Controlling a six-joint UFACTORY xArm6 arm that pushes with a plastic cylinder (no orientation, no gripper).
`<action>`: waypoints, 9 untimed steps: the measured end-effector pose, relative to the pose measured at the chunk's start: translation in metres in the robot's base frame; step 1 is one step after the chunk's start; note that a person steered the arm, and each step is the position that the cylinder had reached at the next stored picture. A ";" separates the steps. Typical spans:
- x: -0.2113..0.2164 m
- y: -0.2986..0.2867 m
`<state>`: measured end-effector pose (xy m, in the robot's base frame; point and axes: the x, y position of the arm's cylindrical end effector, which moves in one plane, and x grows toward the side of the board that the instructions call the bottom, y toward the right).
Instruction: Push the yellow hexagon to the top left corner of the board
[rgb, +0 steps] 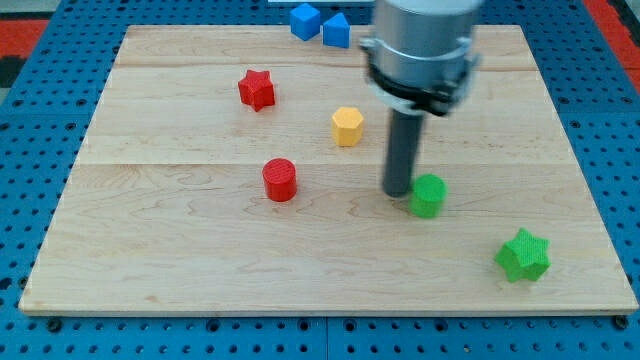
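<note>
The yellow hexagon (347, 126) sits on the wooden board (200, 260), a little above its middle. My tip (397, 192) rests on the board to the lower right of the yellow hexagon, apart from it. The tip stands just left of a green block (428, 195), close to it or touching it. The arm's grey body (420, 50) hangs over the board's upper right part.
A red star (256, 89) lies at the upper left. A red cylinder (280, 180) lies left of the middle. A green star (523, 255) lies at the lower right. Two blue blocks (305, 20) (336, 30) lie at the top edge.
</note>
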<state>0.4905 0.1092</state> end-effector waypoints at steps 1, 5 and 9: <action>0.026 0.060; -0.044 0.028; -0.094 -0.050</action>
<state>0.3963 0.0588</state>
